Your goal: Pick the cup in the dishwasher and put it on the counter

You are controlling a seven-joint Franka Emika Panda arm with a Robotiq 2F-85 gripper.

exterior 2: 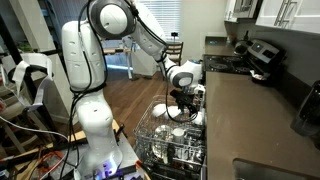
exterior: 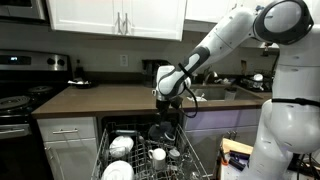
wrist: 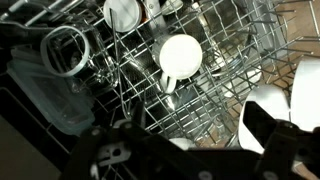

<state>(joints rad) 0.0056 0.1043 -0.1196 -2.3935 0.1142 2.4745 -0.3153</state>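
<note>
White ceramic cup (wrist: 181,57), apparently mouth-down, in grey wire dishwasher rack (wrist: 230,60), just beyond and between the black gripper (wrist: 185,148) fingers (wrist: 272,135), spread wide, released.

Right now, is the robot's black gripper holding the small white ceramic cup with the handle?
No, the open black gripper hangs above the grey wire rack, while the white cup sits in it untouched.

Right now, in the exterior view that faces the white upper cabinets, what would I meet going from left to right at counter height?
stove → bare stretch of the counter → gripper, open, above the dishwasher → robot's white body
</note>
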